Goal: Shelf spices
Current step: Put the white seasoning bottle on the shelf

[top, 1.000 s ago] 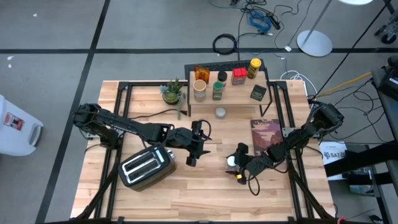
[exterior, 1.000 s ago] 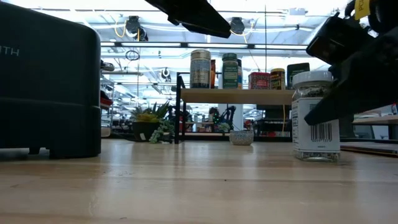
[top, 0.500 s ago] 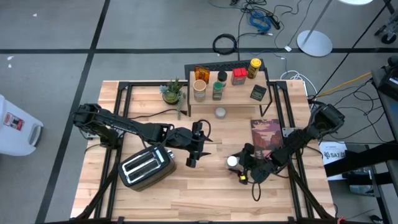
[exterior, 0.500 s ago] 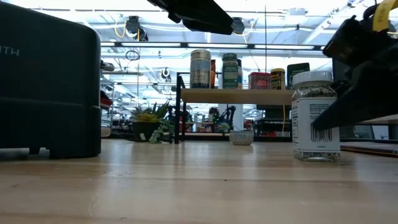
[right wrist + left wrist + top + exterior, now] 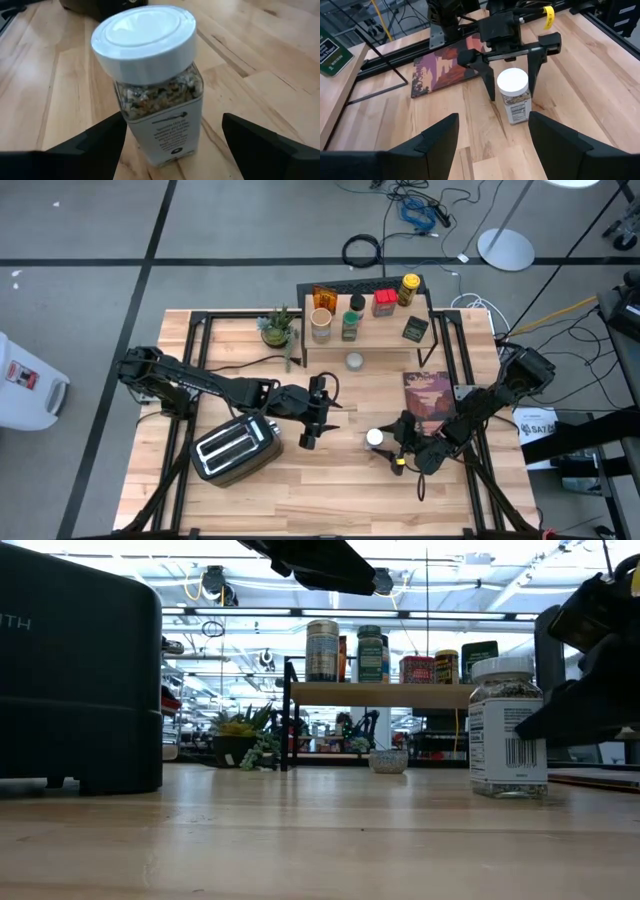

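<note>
I have the right gripper (image 5: 393, 447) low in the centre-right of the high view, fingers spread wide on either side of the white-capped jar (image 5: 374, 438) and gripping nothing yet. In the left wrist view the two dark fingers (image 5: 488, 80) stand either side of the jar (image 5: 513, 94) with a gap on each side. The jar stands upright on the table (image 5: 300, 490), well apart from the shelf (image 5: 366, 328) near the top centre, where several spices (image 5: 350, 325) already sit; one small jar (image 5: 354, 361) waits on the table just below the shelf. My left gripper (image 5: 312, 425) hovers left of centre near the toaster (image 5: 236, 448), fingers apart and empty.

My worry: if I close off-centre, one finger touches first and tips or slides the jar. Pinching too high, on the smooth lid, could let it slip during the carry to the crowded shelf
</note>
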`<state>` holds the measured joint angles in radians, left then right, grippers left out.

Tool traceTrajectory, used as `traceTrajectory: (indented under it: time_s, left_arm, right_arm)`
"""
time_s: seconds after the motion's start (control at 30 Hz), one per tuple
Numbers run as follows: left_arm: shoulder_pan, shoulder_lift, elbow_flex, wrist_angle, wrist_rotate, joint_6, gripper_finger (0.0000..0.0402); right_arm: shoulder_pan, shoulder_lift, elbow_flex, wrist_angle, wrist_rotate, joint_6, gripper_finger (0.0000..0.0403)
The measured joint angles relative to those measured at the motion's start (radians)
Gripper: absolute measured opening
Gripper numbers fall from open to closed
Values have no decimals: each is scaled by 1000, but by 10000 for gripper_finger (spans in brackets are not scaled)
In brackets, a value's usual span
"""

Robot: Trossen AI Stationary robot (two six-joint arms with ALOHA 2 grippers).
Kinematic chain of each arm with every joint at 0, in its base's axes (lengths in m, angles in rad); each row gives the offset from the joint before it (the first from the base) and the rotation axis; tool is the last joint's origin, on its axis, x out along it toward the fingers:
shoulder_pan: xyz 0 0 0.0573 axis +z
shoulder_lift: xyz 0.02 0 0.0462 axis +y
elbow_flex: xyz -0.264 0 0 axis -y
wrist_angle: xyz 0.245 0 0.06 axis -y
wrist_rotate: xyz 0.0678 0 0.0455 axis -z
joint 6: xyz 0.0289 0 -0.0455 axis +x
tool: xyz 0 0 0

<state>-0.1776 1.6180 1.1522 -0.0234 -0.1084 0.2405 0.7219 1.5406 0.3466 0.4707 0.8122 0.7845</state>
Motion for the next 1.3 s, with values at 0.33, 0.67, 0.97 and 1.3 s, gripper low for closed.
traceTrajectory:
  time_s: [0.33,0.67,0.97,1.3]
  left_arm:
    - [0,7,0,-15,0,0,249]
    - [0,124,0,17,9,-52,249]
    - [2,219,0,173,68,-52,249]
    - [23,294,0,260,99,-87,249]
  right_arm:
    - [0,-19,0,4,-35,-1,322]
    - [-3,-223,0,-99,-2,-118,325]
    - [-3,-428,1,-200,-44,-191,325]
    - [-89,-496,208,-677,-182,-215,325]
